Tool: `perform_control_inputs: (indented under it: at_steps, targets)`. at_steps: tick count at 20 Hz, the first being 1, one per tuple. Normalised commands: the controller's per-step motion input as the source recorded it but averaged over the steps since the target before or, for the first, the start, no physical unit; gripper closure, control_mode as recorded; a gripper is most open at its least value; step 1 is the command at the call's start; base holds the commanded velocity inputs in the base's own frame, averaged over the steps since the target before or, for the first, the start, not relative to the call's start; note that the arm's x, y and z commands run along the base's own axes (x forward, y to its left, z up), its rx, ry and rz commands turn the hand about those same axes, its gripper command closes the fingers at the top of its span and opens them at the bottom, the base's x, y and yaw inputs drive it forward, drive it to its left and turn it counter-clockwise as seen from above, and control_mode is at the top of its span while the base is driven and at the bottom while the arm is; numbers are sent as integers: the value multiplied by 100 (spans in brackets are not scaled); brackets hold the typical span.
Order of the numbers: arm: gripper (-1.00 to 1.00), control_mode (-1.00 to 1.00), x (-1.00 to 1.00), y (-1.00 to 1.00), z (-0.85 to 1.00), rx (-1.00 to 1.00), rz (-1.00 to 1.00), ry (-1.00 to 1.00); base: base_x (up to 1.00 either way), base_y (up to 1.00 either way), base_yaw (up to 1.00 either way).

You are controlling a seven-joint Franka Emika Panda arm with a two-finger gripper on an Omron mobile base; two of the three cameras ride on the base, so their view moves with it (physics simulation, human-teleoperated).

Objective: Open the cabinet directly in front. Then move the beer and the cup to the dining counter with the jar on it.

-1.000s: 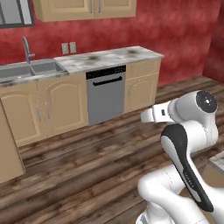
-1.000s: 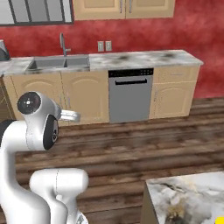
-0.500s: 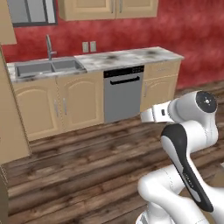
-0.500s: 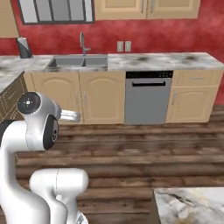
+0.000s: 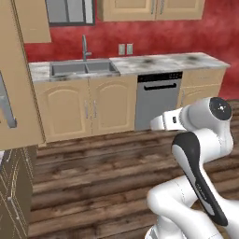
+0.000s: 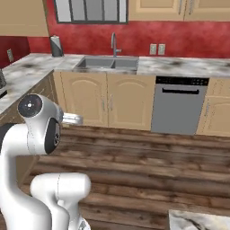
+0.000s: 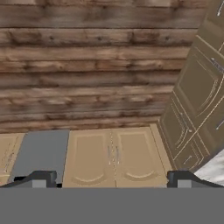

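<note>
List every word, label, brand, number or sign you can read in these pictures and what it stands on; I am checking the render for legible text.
None can be read.
Dishwasher: a dark control strip along its top edge, with marks too small and blurred to read.
Wall outlets: plain plates, no lettering visible.
Upper cabinet, sink and marble worktop: no text or signs.
</note>
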Motion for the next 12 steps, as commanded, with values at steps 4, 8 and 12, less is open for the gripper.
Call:
perform_control_inputs:
  at_steps: [4, 8, 12]
  targets:
    - [-100, 100, 0, 0, 0, 0, 0, 0, 7, 15, 35]
    - [-100, 100, 0, 0, 0, 0, 0, 0, 5, 15, 35]
    - [-100, 100, 0, 0, 0, 0, 0, 0, 2, 11, 35]
